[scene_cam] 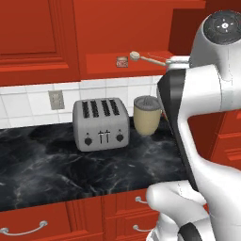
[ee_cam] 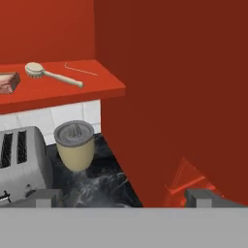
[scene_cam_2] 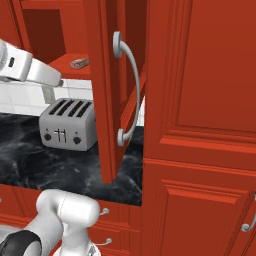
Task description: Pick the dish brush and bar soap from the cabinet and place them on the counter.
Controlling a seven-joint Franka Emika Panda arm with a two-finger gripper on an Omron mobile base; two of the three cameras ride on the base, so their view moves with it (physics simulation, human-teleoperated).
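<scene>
Pincer (ee_cam: 123,197) spread; dish brush (ee_cam: 51,74) lies flat on shelf, handle pointing right.

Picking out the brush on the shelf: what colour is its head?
Beige-tan; the dish brush has a round head and pale stick handle, clearest in the hand view.

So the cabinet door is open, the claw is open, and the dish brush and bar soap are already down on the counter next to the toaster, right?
Not quite. The dish brush and bar soap lie on the cabinet shelf, above the toaster, not on the counter; the hand view shows it. The door is open and the claw is open.
</scene>
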